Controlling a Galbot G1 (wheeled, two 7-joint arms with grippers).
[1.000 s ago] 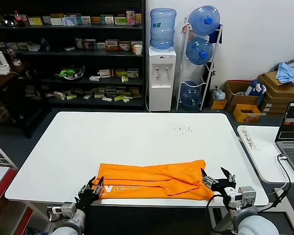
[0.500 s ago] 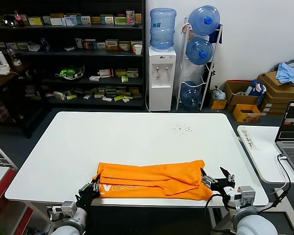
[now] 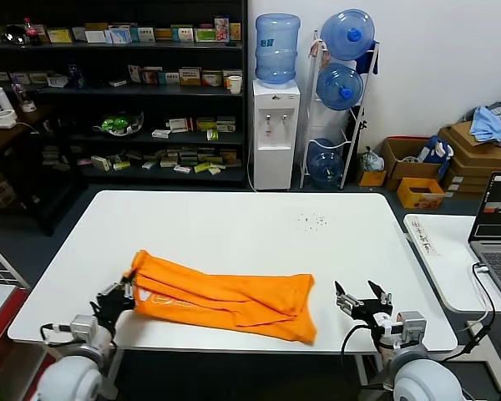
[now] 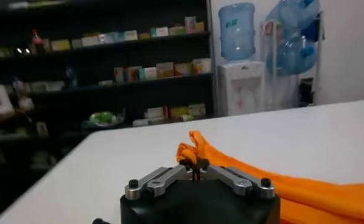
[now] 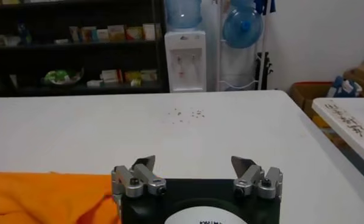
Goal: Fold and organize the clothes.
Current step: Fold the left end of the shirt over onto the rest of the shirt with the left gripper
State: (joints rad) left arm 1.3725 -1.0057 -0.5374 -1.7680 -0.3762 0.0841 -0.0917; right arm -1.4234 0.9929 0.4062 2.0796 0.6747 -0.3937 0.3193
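Head view: left gripper (image 3: 119, 294) clenched on T-shirt (image 3: 225, 296) corner, right gripper (image 3: 363, 302) released; risks bunching, sliding off near edge.

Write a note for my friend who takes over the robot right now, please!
Left gripper: jaws shut on the T-shirt, pinching its left end near the table's front left.
Right gripper: jaws open, holding nothing, over the table just right of the T-shirt.
T-shirt: lies along the front of the table as a long, rumpled, slanted band.
Done: it looks folded lengthwise into that band.
Left: probably straighten it, fold it shorter and set it down neatly.
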